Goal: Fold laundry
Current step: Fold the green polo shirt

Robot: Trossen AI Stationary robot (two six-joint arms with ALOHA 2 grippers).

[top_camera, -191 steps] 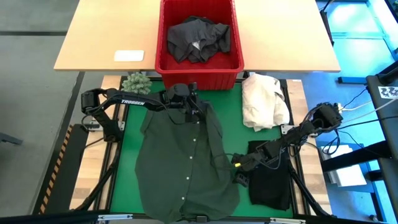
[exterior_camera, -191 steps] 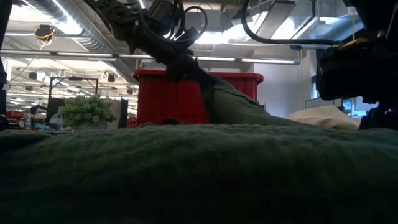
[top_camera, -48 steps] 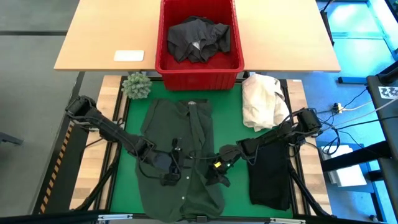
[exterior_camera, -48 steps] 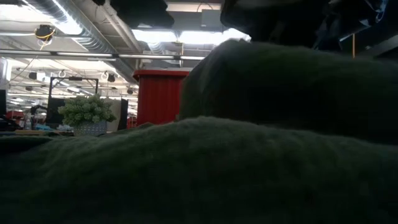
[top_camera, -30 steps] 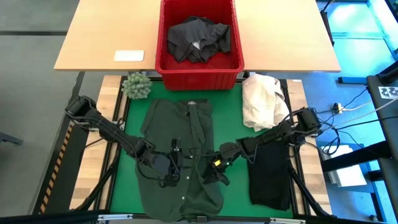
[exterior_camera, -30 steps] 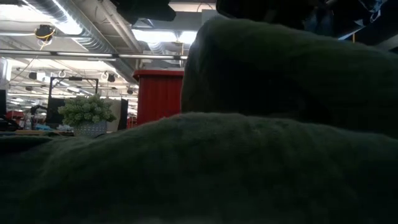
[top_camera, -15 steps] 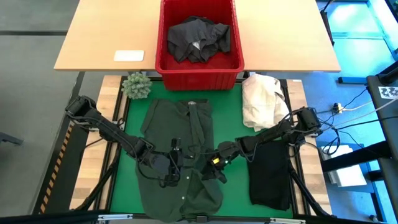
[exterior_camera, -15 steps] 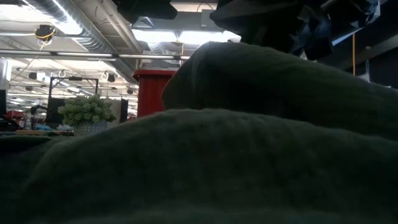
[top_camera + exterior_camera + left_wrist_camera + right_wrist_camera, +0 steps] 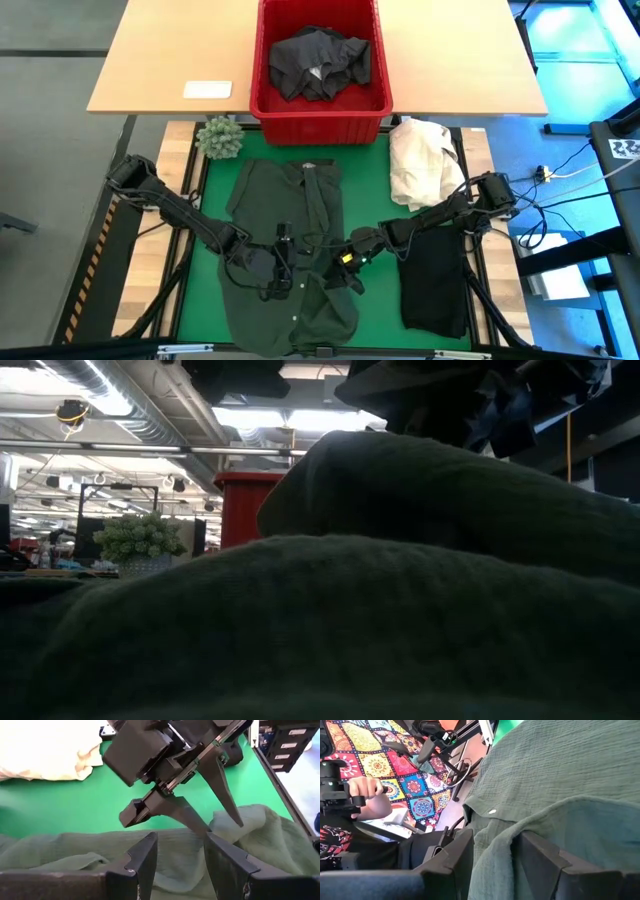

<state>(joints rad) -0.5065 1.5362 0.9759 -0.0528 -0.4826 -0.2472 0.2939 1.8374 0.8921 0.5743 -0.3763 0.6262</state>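
A dark green shirt (image 9: pixel 290 245) is spread on the green mat (image 9: pixel 375 205) of the tabletop, collar toward twelve o'clock, with its lower right edge lifted into a fold. The left hand (image 9: pixel 283 272) is lowered onto the shirt's lower middle; in the left wrist view its fingers (image 9: pixel 144 857) are seen partly apart with shirt cloth lying between them, though a firm grip cannot be confirmed. The right hand (image 9: pixel 343 275) is set just beside it at three o'clock, and its fingers (image 9: pixel 457 855) are partly spread with a raised fold of the shirt gathered between them. A black garment (image 9: pixel 437 280) is laid flat at four o'clock. More dark laundry (image 9: pixel 320 62) is held in the red basket (image 9: pixel 262 102) at twelve o'clock. A cream cloth heap (image 9: pixel 422 160) is seen at two o'clock.
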